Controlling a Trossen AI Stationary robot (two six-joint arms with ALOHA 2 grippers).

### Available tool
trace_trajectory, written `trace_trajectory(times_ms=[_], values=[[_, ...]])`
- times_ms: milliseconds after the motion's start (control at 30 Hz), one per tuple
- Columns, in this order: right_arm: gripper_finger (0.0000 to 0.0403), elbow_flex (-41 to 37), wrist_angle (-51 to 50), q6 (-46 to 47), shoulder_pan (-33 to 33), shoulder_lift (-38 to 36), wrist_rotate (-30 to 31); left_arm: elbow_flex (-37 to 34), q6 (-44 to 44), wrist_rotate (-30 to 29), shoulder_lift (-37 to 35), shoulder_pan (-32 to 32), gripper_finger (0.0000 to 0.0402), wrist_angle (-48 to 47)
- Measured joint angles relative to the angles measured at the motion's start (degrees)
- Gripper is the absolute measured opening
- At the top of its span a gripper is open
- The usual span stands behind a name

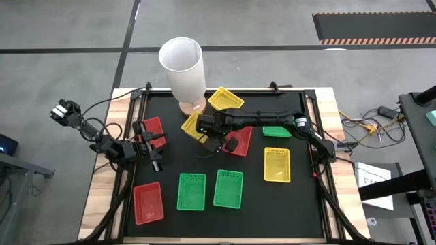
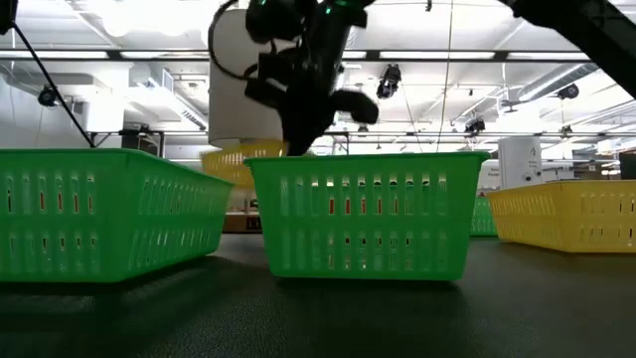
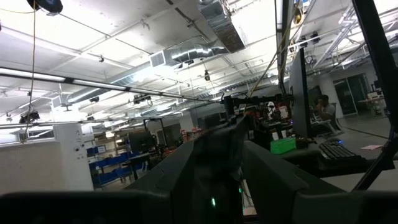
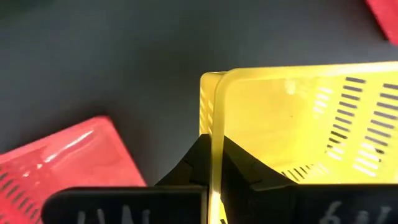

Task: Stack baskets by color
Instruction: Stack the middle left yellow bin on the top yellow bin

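Green baskets fill the low view right in front of you: 1 basket (image 2: 366, 214) at centre, another (image 2: 104, 214) at the left edge, with a yellow basket (image 2: 566, 214) to the right and the right arm's dark gripper (image 2: 303, 139) hanging behind them at upper centre.

From the high view you see the right gripper (image 1: 208, 133) at mid-frame, on a yellow basket (image 1: 193, 126) beside the white cylinder (image 1: 182, 68). A red basket (image 1: 238, 141) lies just right of it. Another yellow basket (image 1: 225, 99) sits tilted above it, and a fourth one (image 1: 277, 165) lies to the right. 2 green baskets (image 1: 192, 191) (image 1: 228, 188) and a red one (image 1: 148, 203) line the lower part. Your left gripper (image 1: 155, 141) waits at centre left over a red basket (image 1: 151, 126).

Your right wrist view shows the fingers (image 4: 186, 168) pressed together on the yellow basket's rim (image 4: 216, 130).

Your left wrist view points up at the room; I cannot tell how its fingers stand.
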Motion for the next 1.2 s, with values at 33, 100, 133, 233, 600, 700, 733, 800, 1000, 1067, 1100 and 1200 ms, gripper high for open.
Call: trace_trajectory(times_ms=[33,100,133,233,600,700,733,800,1000,1067,1100,1200], values=[[0.0009,-0.1,-0.9,0.7,-0.3,-0.7,-0.2,0.0,0.0,0.0,0.0,-0.1,0.0120,0.0],[0.0009,-0.1,-2.9,1.9,-0.9,-2.4,-0.2,0.0,0.0,0.0,0.0,-0.1,0.0120,0.0],[0.0009,-0.3,-4.0,2.0,-1.2,-3.0,-0.2,0.0,0.0,0.0,0.0,-0.1,0.0120,-0.1],[0.0009,-1.0,-7.4,1.9,-2.3,-5.2,-0.7,0.0,0.0,0.0,0.0,-0.2,0.0120,0.0],[0.0008,-14.0,-5.5,0.2,-9.9,-17.6,-3.8,0.0,0.0,0.0,0.0,-0.2,0.0120,0.0],[0.0008,-20.2,-0.6,-3.2,-12.8,-20.8,-4.4,0.0,0.0,0.0,0.0,-0.3,0.0120,0.0],[0.0008,-22.4,1.2,-4.6,-13.8,-21.8,-4.5,0.0,0.0,0.0,0.0,-0.3,0.0120,0.0],[0.0008,-26.5,5.1,-6.6,-15.9,-23.4,-4.3,0.0,0.0,0.0,0.0,-0.3,0.0120,0.0],[0.0008,-35.3,17.3,-14.4,-21.4,-25.3,-4.3,0.0,0.1,0.0,0.0,-0.3,0.0120,0.0],[0.0008,-37.1,20.5,-16.2,-22.8,-25.2,-4.3,0.0,0.1,0.0,0.0,-0.3,0.0120,0.0],[0.0008,-37.6,21.6,-16.6,-23.3,-25.1,-4.3,0.0,0.1,0.0,0.0,-0.3,0.0120,0.0],[0.0008,-37.7,22.5,-17.4,-24.8,-23.8,-5.1,0.0,0.1,0.0,0.0,-0.3,0.0120,0.0]])
